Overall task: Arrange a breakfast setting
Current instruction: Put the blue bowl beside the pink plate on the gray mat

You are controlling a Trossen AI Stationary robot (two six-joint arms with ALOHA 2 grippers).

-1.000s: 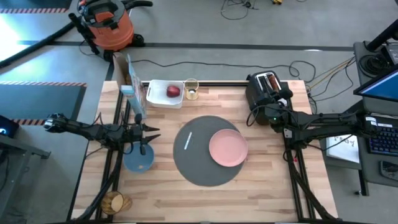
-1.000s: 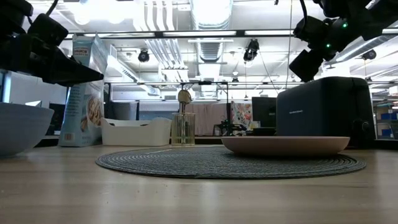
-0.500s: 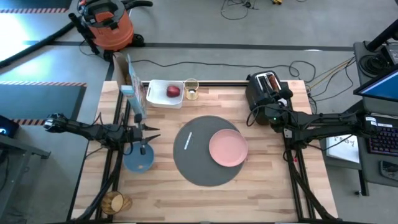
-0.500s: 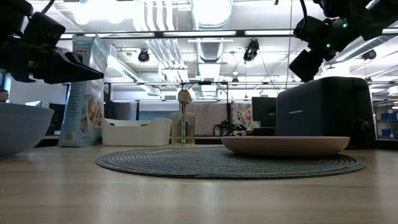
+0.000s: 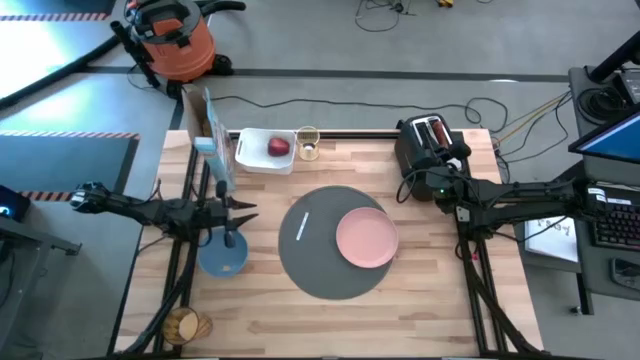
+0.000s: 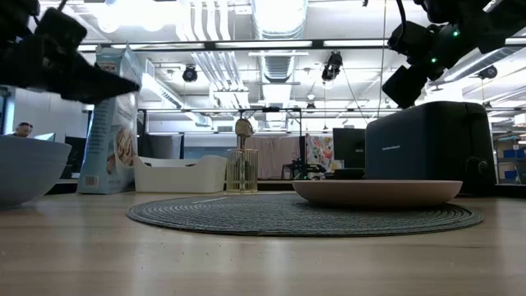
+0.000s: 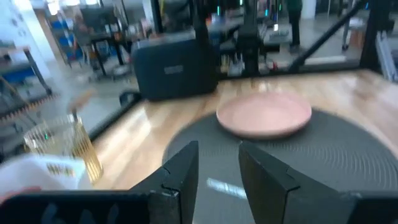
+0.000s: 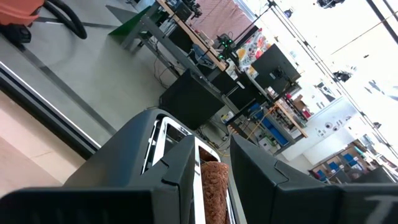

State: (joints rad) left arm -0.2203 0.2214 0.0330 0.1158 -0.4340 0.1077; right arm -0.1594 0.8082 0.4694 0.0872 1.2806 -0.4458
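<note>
blue bowl (image 5: 222, 256) under open left fingers (image 5: 246, 212); right fingers (image 8: 208, 163) open over toaster (image 5: 428, 144)

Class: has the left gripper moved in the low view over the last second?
Yes. The left gripper has risen against the cereal box behind it.

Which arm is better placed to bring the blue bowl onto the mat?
The left one. Its open gripper hangs just above the blue bowl, beside the mat. The right gripper is far off, by the toaster.
</note>
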